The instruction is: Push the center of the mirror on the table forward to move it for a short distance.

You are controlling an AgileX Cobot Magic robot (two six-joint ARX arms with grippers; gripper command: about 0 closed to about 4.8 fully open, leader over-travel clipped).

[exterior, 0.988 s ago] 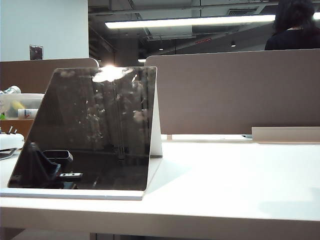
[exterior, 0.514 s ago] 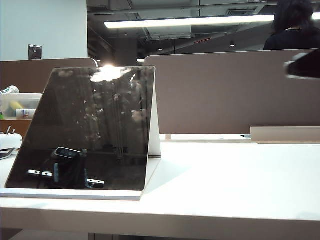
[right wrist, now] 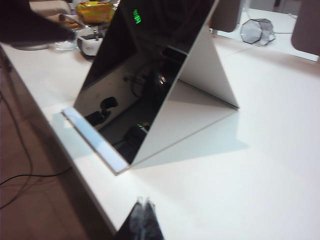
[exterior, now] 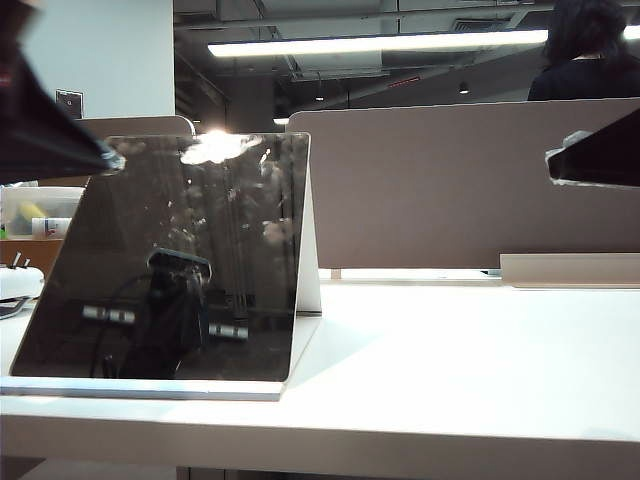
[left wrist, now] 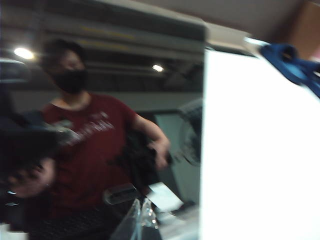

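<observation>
The mirror [exterior: 185,260] is propped at 9 o'clock on the counter [exterior: 450,350], untouched; left hand [left wrist: 141,220] and right hand [right wrist: 143,220] are seen raised, tips together.

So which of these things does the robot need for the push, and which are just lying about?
Needed:
mirror
table
left gripper, shut

Lying about:
brown partition
plastic box
wire hexagon frame
</observation>
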